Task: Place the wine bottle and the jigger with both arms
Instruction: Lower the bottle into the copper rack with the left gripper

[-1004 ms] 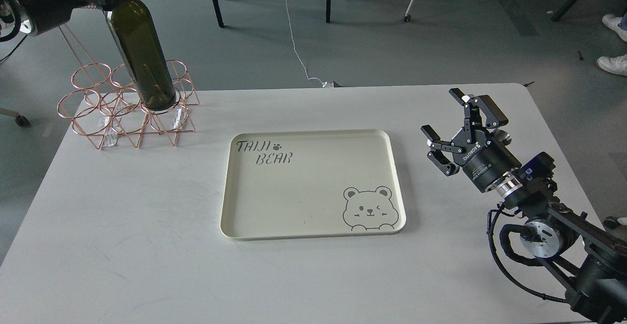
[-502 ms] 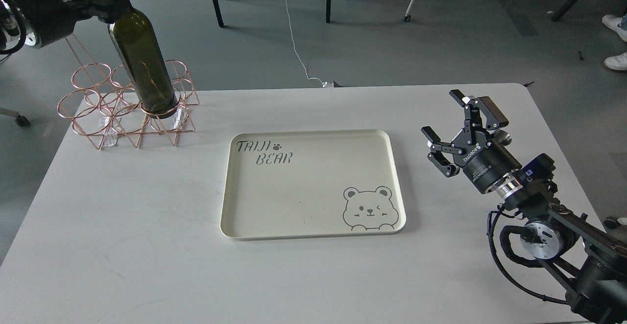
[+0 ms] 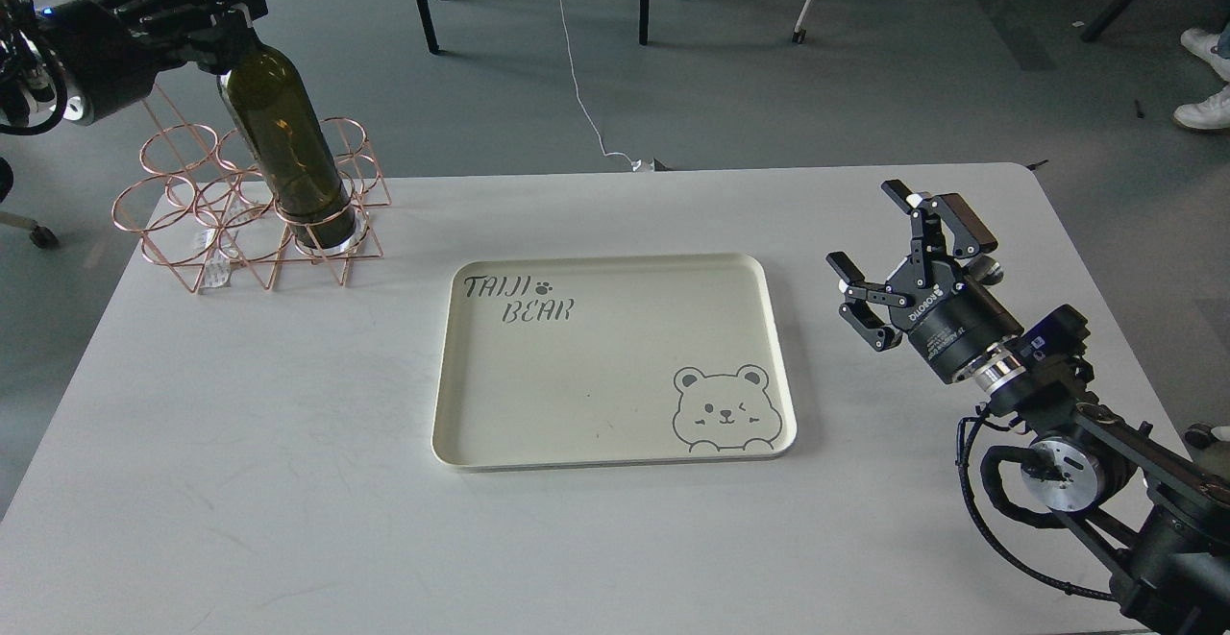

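Up at about ten o'clock on the desk [image 3: 288, 443], the left gripper [image 3: 223, 28] has its jaws pinching the neck of the wine bottle [image 3: 286, 150], just above the shoulder. The grip is high, I'd guess so the body stays free to drop into the copper wire rack [image 3: 192, 203]. The bottle leans a little, its top tilted toward the arm, and its base sits inside the rack's front-right ring, near the bottom; whether it bears its own weight I can't tell. The rack itself stands at the desk's far-left corner, partly over the edge line as seen from here.

At three o'clock the right gripper [image 3: 898, 256] hovers above the desk with its jaws spread wide and nothing between them, pointing toward the middle, which reads to me as waiting for its turn. The jigger I cannot find anywhere in sight.

In the centre lies a cream tray [image 3: 615, 457] with a bear drawing and "TAIJI BEAR" lettering, bare inside. Judging by this, the bottle half of the job is close to finished; letting go while it leans could tip it against the wire.
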